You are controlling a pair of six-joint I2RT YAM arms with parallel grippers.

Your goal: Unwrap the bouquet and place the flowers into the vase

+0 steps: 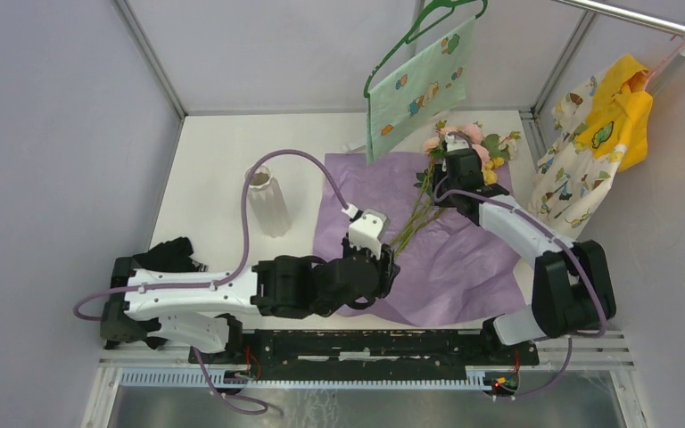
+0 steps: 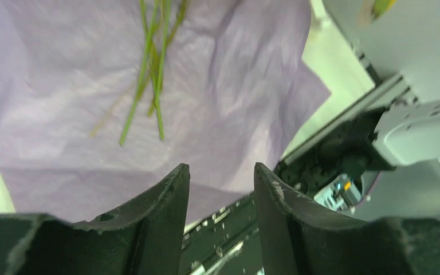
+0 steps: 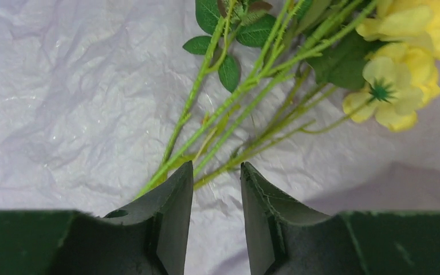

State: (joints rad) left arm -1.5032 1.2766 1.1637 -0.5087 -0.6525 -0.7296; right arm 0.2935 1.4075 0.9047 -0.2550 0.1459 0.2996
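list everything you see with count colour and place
wrapping paper: 1, purple, flat mid-table
flowers: 1 bunch, pink, yellow, green stems, on the paper
vase: 1, white, upright left of paper
cloth on hanger: 1, mint green, at back
garments: 2, yellow and white patterned, far right
table: 1, white, underneath
left gripper: 1, black, open over paper's near edge
right gripper: 1, black, open over stems

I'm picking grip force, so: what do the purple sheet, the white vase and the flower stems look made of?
Purple sheet: thin tissue-like paper, mostly matte with a faint sheen; fine crinkles all over. Vase: probably glazed ceramic or plastic; smooth white ribbed walls, but the look does not show which. Stems: likely plastic; uniform bright green with small moulded nubs, so artificial.
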